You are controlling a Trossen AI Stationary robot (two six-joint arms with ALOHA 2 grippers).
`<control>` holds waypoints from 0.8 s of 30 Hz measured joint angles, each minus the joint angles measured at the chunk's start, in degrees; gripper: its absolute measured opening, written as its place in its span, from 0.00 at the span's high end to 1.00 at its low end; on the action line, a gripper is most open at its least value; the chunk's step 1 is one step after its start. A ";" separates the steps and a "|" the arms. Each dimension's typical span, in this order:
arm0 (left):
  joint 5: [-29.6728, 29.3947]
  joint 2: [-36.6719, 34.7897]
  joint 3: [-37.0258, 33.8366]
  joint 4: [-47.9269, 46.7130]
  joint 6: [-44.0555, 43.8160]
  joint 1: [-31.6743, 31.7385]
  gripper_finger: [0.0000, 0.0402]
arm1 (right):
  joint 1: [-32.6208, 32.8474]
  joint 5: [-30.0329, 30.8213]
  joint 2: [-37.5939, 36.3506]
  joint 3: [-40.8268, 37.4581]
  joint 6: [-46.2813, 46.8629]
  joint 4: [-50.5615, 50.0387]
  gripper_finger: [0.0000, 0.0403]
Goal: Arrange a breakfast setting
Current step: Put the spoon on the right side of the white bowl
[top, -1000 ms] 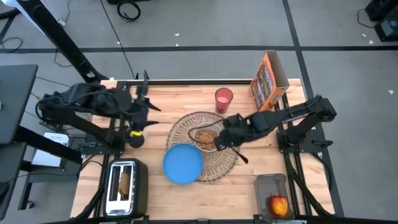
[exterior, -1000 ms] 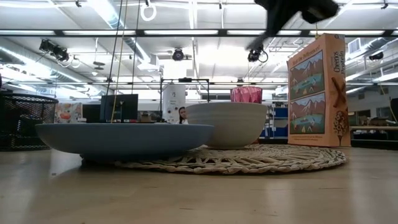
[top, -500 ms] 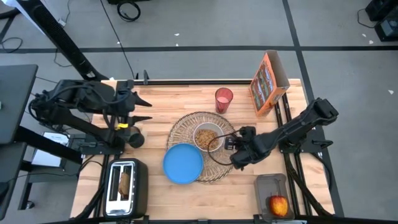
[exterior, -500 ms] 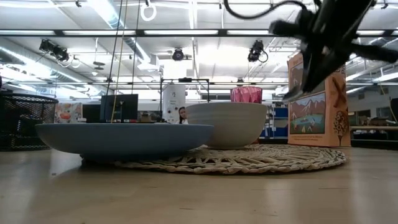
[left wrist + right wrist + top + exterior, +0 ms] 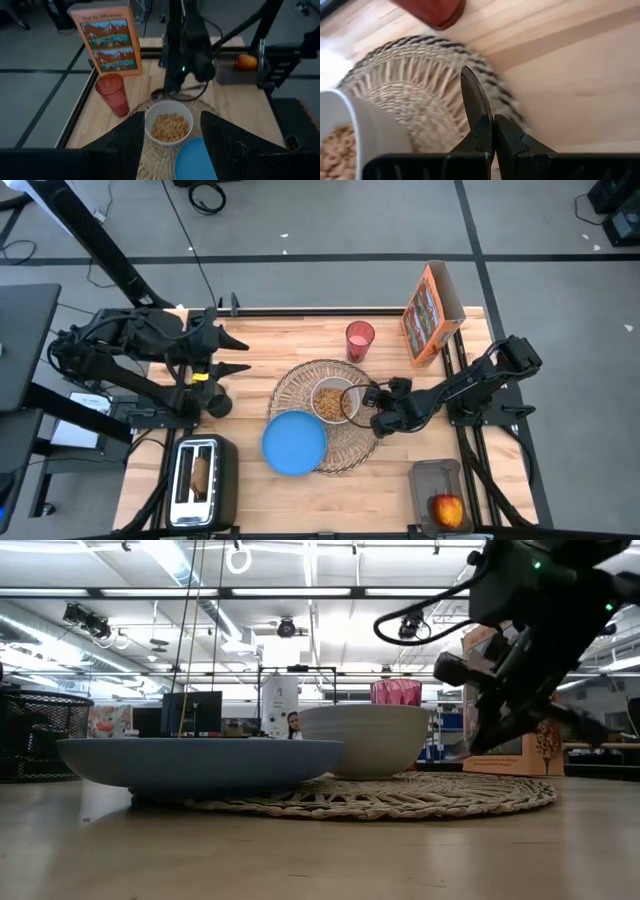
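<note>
Right pincer (image 5: 492, 131) grips a metal spoon (image 5: 473, 102) above the round woven wicker placemat (image 5: 352, 442) — left pincer (image 5: 172, 135) gapes wide, idle.

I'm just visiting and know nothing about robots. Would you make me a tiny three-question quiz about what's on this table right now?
1. True or false: the white bowl on the woven mat is empty.
2. What is the right hand gripping? A) pink cup B) spoon C) apple
3. Fill in: the toast sits in the ____ at the table's near left corner.

Key
1. False: it holds cereal.
2. B: the spoon, held over the mat's edge beside the bowl. The pink cup stands behind the mat, and the apple lies in a tray.
3. Toaster.

The left hand waits open at the left.
</note>
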 joint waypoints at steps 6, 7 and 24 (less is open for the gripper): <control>0.02 0.00 0.00 1.88 -0.02 0.00 0.50 | -1.16 1.88 0.14 -0.78 -4.09 4.53 0.98; 0.02 0.00 0.00 1.99 -0.02 0.00 0.50 | -1.29 1.86 0.14 -0.78 -4.09 4.45 0.98; 0.05 0.00 0.01 1.80 -7.15 -0.04 0.50 | 2.05 11.42 9.68 6.22 2.61 -2.62 0.98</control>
